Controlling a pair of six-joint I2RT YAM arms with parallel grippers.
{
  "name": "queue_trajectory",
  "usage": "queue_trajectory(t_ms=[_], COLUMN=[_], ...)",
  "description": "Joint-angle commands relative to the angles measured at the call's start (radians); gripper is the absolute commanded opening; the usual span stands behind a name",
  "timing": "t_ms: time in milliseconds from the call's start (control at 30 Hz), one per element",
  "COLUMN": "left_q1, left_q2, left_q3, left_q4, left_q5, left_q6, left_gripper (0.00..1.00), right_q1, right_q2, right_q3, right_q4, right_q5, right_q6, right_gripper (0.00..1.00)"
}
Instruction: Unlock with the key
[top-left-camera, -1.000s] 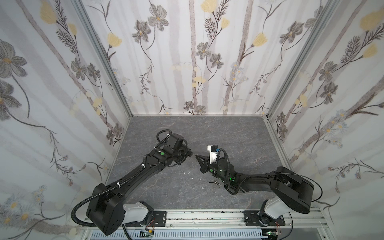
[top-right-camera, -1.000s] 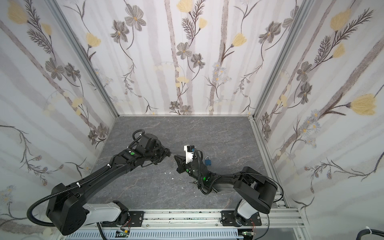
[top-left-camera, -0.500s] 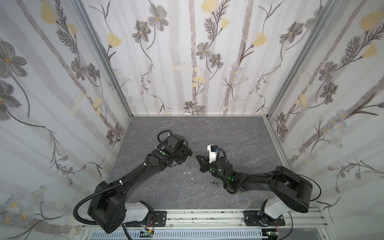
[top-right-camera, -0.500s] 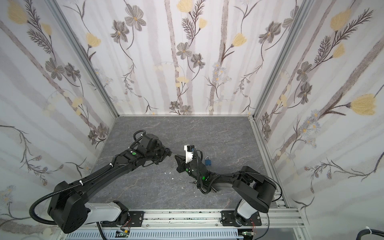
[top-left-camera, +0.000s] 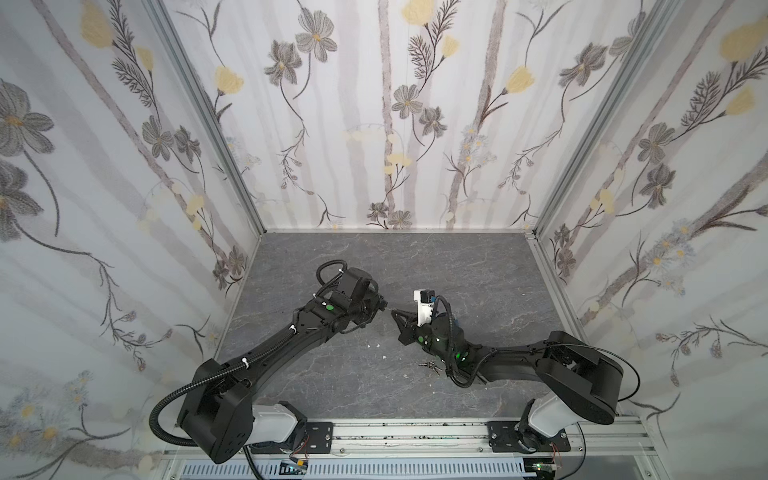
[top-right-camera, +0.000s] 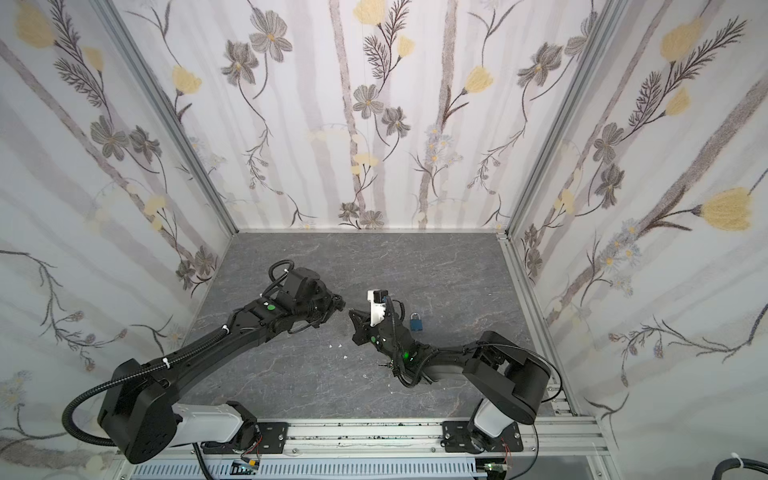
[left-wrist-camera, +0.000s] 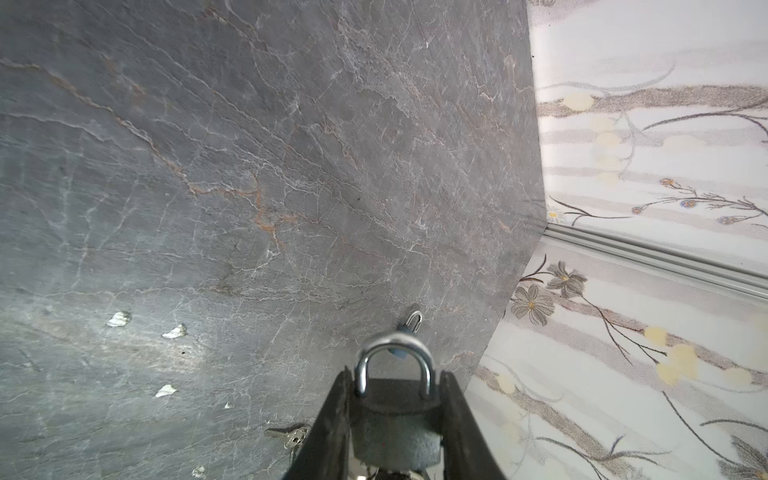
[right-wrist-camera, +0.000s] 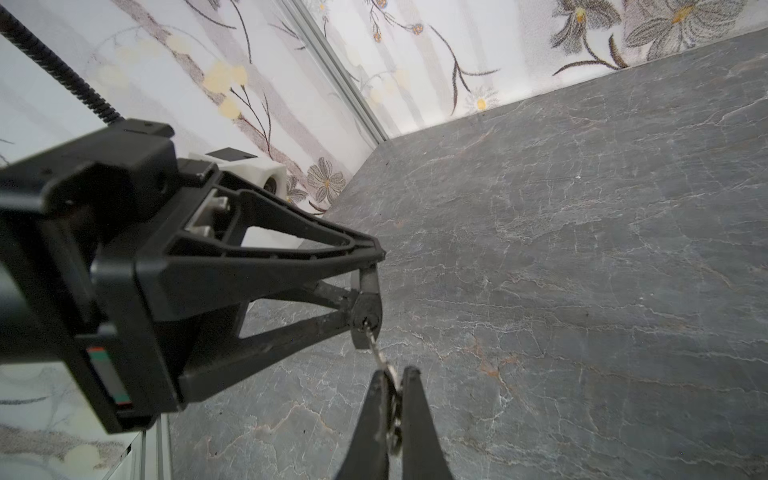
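My left gripper (left-wrist-camera: 395, 372) is shut on a dark padlock (left-wrist-camera: 395, 419), whose silver shackle (left-wrist-camera: 392, 345) sticks out past the fingertips. In the right wrist view the padlock's underside (right-wrist-camera: 365, 318) faces my right gripper (right-wrist-camera: 394, 371), which is shut on a small silver key (right-wrist-camera: 376, 349). The key's tip sits at the keyhole; I cannot tell how deep it goes. In both top views the left gripper (top-left-camera: 380, 305) and right gripper (top-left-camera: 395, 313) meet tip to tip above the middle of the floor, where lock and key are too small to make out.
A blue padlock (top-right-camera: 415, 322) lies on the grey stone floor (top-right-camera: 415, 266) behind the right arm. A bunch of keys (top-left-camera: 430, 365) lies beside the right forearm, also in the left wrist view (left-wrist-camera: 293, 436). White chips (top-left-camera: 376, 345) dot the floor. Flowered walls close three sides.
The two grippers have drawn slightly closer together, the left one edging right and the right one edging left. Both grips are unchanged.
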Motion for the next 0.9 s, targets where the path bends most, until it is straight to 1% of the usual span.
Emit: queue_trajectory(t_ms=[0, 200, 333, 500, 667, 867], left_q1=[-0.010, -0.021, -0.027, -0.038, -0.054, -0.070], left_q2=[0.004, 0.007, 0.005, 0.008, 0.018, 0.017], left_q3=[0.002, 0.004, 0.000, -0.004, 0.003, 0.020], left_q4=[0.042, 0.053, 0.064, 0.079, 0.090, 0.072], left_q5=[0.071, 0.062, 0.050, 0.037, 0.015, -0.037], left_q6=[-0.017, -0.027, -0.039, -0.051, -0.063, -0.062], left_gripper=[0.14, 0.12, 0.10, 0.09, 0.05, 0.00], right_q1=[0.002, 0.002, 0.004, 0.006, 0.021, 0.036], right_q2=[0.001, -0.010, -0.021, -0.028, -0.019, 0.002], right_q3=[0.008, 0.015, 0.006, 0.017, 0.049, 0.109], right_q4=[0.063, 0.022, 0.029, 0.024, 0.009, -0.025], right_q5=[-0.019, 0.047, 0.077, 0.074, 0.084, 0.086], right_q6=[0.010, 0.048, 0.060, 0.076, 0.082, 0.076], right_gripper=[0.00, 0.00, 0.00, 0.00, 0.00, 0.00])
